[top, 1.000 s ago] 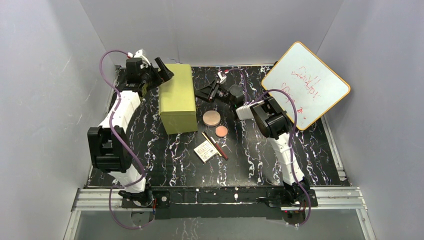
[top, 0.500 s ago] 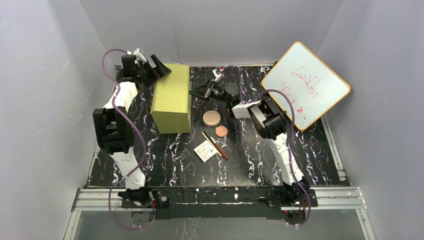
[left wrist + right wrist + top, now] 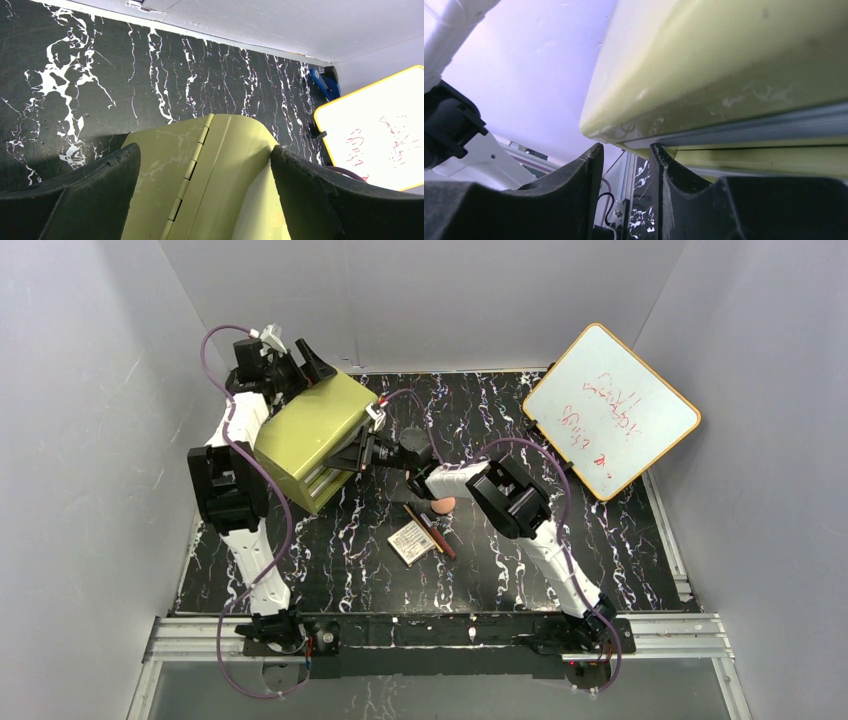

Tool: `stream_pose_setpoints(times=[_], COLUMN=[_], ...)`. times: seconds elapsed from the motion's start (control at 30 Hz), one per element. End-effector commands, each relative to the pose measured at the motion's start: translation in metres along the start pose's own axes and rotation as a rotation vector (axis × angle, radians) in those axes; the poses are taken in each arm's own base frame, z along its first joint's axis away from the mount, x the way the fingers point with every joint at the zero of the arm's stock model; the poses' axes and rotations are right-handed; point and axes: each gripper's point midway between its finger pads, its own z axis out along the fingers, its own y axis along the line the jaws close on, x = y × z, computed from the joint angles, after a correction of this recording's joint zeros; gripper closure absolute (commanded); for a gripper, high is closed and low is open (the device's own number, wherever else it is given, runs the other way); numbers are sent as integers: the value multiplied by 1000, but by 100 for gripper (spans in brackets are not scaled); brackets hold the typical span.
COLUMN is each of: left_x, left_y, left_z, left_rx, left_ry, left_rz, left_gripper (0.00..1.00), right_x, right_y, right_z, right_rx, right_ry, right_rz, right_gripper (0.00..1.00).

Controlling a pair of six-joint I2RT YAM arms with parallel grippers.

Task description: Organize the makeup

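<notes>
1. Your makeup [image 3: 425, 530] lay in a loose cluster near the middle of the surface [image 3: 600, 570]. The cream palette [image 3: 412, 541] had the gold pencil [image 3: 413, 517] and the dark red pencil [image 3: 441, 542] just beside it. The small disc [image 3: 443, 505] sat a little farther back, partly under your right arm [image 3: 520, 505].
2. Your right gripper [image 3: 626, 150] had its jaws only narrowly apart with nothing between them. Its tips were at the drawer fronts of the olive-green box [image 3: 305, 435].
3. Your left gripper [image 3: 202, 150] was spread wide across the far, hinged end of the box, and both fingers [image 3: 75, 200] were at its top edge.
4. The box stood askew toward the far left corner of the surface, its drawer fronts turned toward the near right. The whiteboard [image 3: 610, 410] leaned at the far right edge. You had bare surface along the near edge and across the right half.
5. The makeup lay nearer than your right gripper and to its right, close to it. It was well apart from your left gripper.
</notes>
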Motion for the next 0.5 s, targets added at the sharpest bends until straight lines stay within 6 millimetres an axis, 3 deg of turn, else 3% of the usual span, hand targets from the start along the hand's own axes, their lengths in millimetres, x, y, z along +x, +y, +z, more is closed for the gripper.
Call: stream_pose_setpoints(times=[0.0,0.23,0.47], left_x=[70,70,72], left_y=[23,37,31], left_z=[-2,-24,-42], left_rx=[-64,-181,-213], left_ry=[208,183,156], left_rz=[-121,-113,-122], left_gripper=[1,1,0], right_x=[-25,-31,-52], right_y=[8,-8,-16], right_z=[-10,-33,-39], right_rx=[31,114,117], right_ry=[-97,-224,-294], right_rz=[-45,-1,16], right_gripper=[52,52,55])
